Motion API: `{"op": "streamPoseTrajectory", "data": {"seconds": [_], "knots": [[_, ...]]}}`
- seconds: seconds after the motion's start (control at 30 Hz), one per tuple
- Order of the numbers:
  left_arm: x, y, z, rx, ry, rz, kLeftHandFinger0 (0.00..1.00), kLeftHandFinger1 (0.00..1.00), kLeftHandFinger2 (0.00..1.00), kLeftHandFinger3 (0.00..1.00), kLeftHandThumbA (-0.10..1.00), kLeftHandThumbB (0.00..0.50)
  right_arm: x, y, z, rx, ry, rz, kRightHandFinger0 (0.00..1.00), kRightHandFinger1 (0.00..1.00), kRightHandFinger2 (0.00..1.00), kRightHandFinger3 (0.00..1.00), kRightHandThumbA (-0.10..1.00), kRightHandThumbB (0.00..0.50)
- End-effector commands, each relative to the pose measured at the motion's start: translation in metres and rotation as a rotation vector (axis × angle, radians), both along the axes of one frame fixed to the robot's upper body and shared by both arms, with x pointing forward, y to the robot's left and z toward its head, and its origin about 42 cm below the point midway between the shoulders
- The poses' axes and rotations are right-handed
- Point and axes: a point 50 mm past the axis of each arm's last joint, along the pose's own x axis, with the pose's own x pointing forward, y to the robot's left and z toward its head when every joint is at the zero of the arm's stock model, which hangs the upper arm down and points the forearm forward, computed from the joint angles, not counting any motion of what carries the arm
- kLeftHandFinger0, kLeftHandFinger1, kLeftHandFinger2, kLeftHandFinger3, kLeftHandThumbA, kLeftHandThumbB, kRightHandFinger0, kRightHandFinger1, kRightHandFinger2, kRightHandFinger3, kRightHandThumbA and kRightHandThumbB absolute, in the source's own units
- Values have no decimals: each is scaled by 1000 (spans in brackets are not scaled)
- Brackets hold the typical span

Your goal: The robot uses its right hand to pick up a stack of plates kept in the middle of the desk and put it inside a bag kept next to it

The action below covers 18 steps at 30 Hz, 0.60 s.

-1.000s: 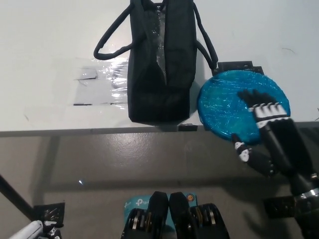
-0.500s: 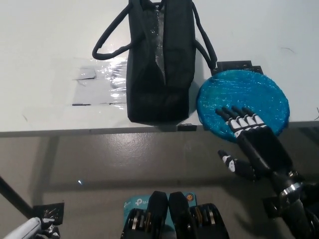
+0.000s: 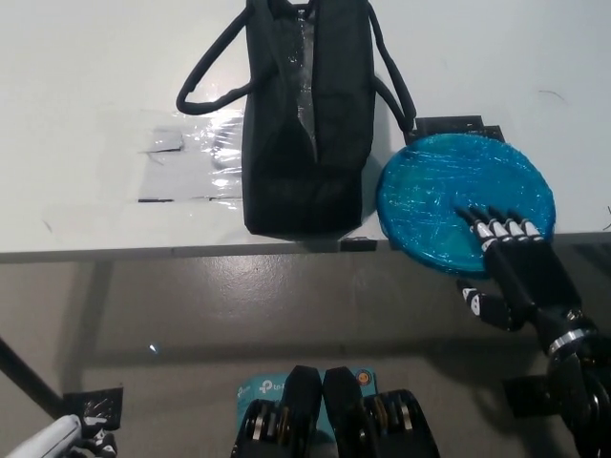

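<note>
Your black right hand (image 3: 511,262) reaches in from five o'clock, fingers (image 3: 492,227) spread flat over the near rim of the blue plate stack (image 3: 449,191), grasping nothing. The stack overhangs the white desk (image 3: 95,76) edge, at three o'clock of the black bag (image 3: 305,143). At seven o'clock, your white left hand (image 3: 57,441) barely shows; you cannot tell its state.

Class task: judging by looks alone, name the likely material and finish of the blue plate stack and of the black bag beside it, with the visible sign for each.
Blue plate stack: probably plastic or paper plates under clear film; the crinkled, glossy streaks suggest wrap, so the plates' own material stays uncertain.
Black bag: apparently soft matte fabric, as its sides sag and its cord-like handles droop; the shiny strip inside its open top looks like plastic film.
</note>
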Motion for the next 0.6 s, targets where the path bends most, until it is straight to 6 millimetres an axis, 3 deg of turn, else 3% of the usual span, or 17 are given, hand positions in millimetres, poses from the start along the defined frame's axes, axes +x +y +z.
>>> {"op": "streamPoseTrajectory", "data": {"seconds": [0.0, 0.2, 0.37, 0.47, 0.57], "knots": [[4, 2, 13, 20, -26, -3, 771, 759, 879, 992, 406, 0, 5, 2, -1, 36, -52, -43, 1000, 1000, 1000, 1000, 601, 500], [3, 3, 14, 36, -19, -9, 772, 745, 859, 985, 379, 0, -4, 8, -8, 65, -19, -36, 1000, 1000, 1000, 1000, 628, 500], [4, 3, 14, 35, -23, -10, 780, 747, 872, 1000, 417, 0, -3, 5, -7, 54, -14, -42, 1000, 1000, 1000, 1000, 524, 500], [2, 3, 14, 31, -27, -7, 758, 728, 851, 978, 407, 0, 9, -6, -8, -116, -91, -77, 1000, 1000, 1000, 1000, 527, 500], [-1, 3, 14, 38, -25, -11, 769, 738, 848, 966, 421, 0, 23, -19, -8, -159, -241, -135, 1000, 1000, 1000, 1000, 360, 500]]}}
